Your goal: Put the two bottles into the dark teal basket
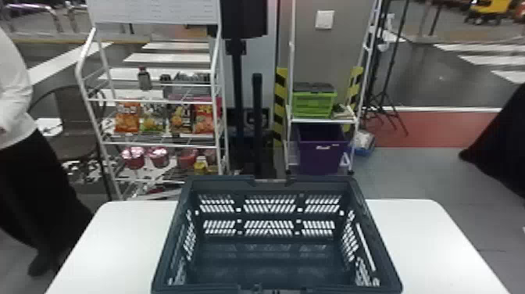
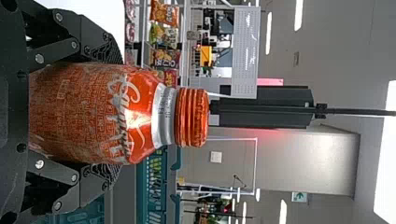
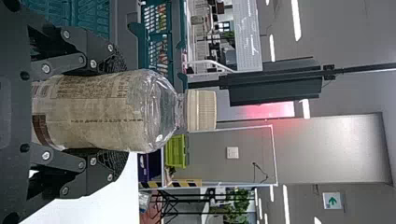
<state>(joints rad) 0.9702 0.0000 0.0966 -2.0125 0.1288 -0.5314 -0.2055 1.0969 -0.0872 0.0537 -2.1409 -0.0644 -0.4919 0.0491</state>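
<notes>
basket (image 1: 269, 250) on table (image 1: 422, 242) | rack (image 1: 216, 117) behind left | bin (image 1: 322, 156) behind right (both beyond table)

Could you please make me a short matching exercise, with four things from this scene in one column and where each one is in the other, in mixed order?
Things
1. Orange-red bottle
2. Pale-capped bottle
3. Dark teal basket
4. Purple bin

Places
A. Standing on the white table
B. Held between the fingers of the right hand
C. On the rack, below the green crate
D. Held between the fingers of the left hand

Right pairs: 1-D, 2-B, 3-A, 4-C
</notes>
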